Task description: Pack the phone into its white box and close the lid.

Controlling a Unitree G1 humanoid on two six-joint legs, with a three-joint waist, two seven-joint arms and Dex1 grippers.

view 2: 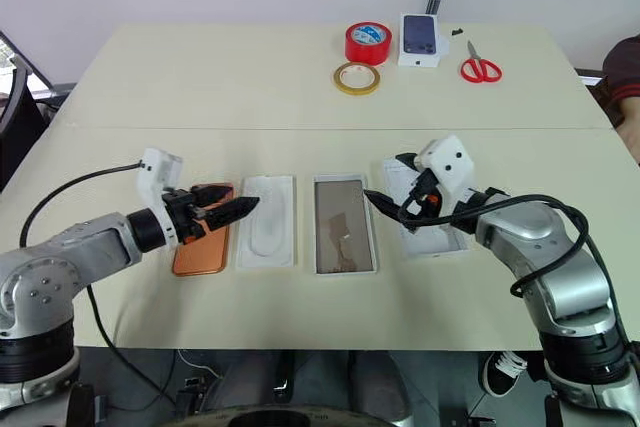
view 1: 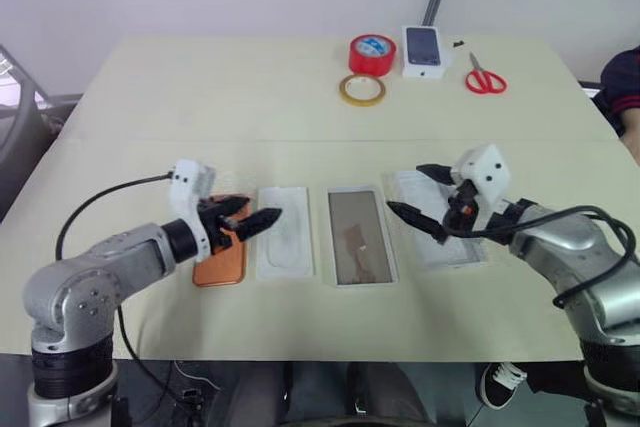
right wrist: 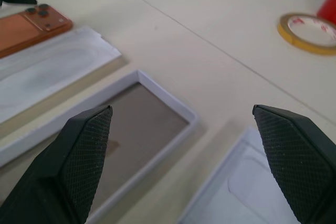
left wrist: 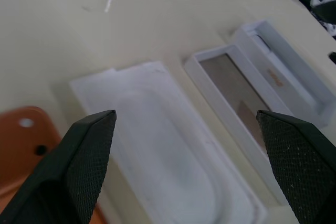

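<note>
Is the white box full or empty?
Empty. The white box shows only its bare brownish floor, and the phone lies flat on the table, two places to its left.

Bright, even overhead light on the pale table [view 1: 300, 97]; shadows soft, short, tucked under arms & boxes. Small glare streak on tabletop in left wrist view. Head views sharp at centre, slight bowing twd edges. Wrist views: black fingertips [left wrist: 86, 150] up close & soft, white insert [left wrist: 157, 145] blurred, washed out; far bkgd hazy.
</note>
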